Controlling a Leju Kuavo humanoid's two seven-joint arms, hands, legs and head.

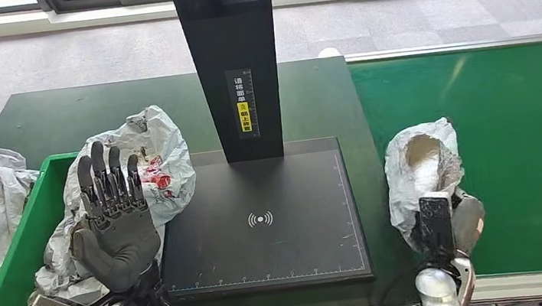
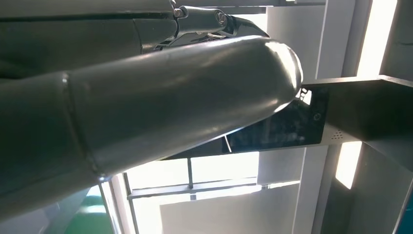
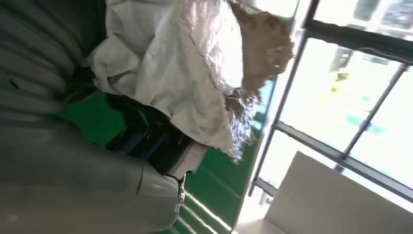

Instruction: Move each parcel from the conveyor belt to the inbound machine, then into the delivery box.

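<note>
Parcel point(image 1: 420, 170), white crumpled poly mailer with a brown patch showing: held up in the right hand above the green conveyor belt point(image 1: 513, 141), just beside the black inbound machine point(image 1: 260, 220). Right hand point(image 1: 445, 222): carrying it by the near end, dark fingers point(image 3: 146, 139) curling against the bag; whether gripping fully, cannot tell. Likely handling light, soft and slack, film slippery, contents shifting; better taking hold around the bulk than by loose film. Second parcel point(image 1: 150, 170), red-printed: draping over the rim of the green delivery box point(image 1: 11, 267). Left hand point(image 1: 114, 225): standing raised in front of it, fingers straight and apart, holding nothing.
</note>
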